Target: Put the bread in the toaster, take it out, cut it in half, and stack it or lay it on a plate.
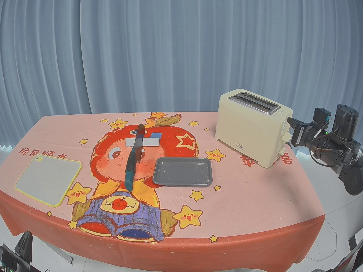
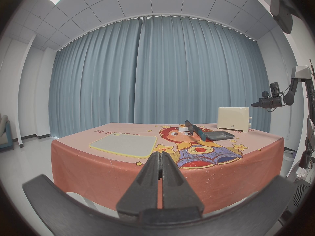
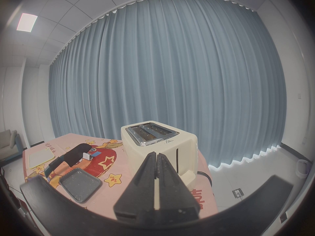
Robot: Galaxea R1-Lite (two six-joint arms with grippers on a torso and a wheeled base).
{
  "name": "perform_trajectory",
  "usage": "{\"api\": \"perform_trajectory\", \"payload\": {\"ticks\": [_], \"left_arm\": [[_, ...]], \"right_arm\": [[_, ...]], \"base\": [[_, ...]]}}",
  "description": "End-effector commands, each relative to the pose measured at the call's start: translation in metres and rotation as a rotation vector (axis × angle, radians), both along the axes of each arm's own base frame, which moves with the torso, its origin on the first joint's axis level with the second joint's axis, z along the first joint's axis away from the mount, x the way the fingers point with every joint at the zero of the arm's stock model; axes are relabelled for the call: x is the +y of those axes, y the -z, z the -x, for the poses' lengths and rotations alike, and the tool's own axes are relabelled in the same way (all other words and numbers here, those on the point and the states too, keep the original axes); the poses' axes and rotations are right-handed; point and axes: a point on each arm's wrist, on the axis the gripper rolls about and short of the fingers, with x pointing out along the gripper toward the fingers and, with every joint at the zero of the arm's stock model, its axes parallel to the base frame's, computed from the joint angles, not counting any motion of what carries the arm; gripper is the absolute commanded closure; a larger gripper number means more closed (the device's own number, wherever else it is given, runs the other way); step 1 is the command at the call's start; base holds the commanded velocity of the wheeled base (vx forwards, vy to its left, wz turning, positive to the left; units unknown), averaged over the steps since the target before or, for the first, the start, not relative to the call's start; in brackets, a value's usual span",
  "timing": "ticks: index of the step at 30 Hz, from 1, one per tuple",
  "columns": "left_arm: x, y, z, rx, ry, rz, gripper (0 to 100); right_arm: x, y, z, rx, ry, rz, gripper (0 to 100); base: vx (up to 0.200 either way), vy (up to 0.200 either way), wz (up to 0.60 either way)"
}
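Note:
A cream two-slot toaster point(image 1: 249, 133) stands at the table's right rear, and both slots point(image 3: 151, 133) look empty. My right gripper point(image 1: 291, 121) hovers shut just off the toaster's right end, level with its upper half; in the right wrist view the right gripper point(image 3: 156, 156) points at that end with nothing between its fingers. A grey plate tray point(image 1: 182, 171) lies bare at the table's centre. A blue-handled knife point(image 1: 133, 159) rests tilted on a small white holder point(image 1: 147, 142) left of the tray. My left gripper point(image 2: 160, 156) is shut and empty, low before the table's front left edge.
A grey cutting board with a yellow-green rim point(image 1: 48, 178) lies at the front left of the table. An orange cartoon tablecloth point(image 1: 242, 208) covers the table. A blue curtain point(image 1: 181, 46) hangs close behind. A cable runs from the toaster's right end.

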Motion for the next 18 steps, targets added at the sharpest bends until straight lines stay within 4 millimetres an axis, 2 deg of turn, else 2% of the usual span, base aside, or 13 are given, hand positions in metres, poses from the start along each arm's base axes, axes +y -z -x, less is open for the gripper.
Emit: {"api": "perform_trajectory", "payload": {"ticks": [1,18], "left_arm": [[0.0,0.0049,-0.0013,0.019,-0.001,0.0,100],[0.0,0.0049,-0.0013,0.019,-0.001,0.0,100]], "right_arm": [[0.0003,0.0,0.002,0.0,-0.003,0.002,100],[0.0031,0.0034,0.005,0.013,-0.015,0.008,100]], "base": [[0.0,0.0,0.0],[0.0,0.0,0.0]]}}
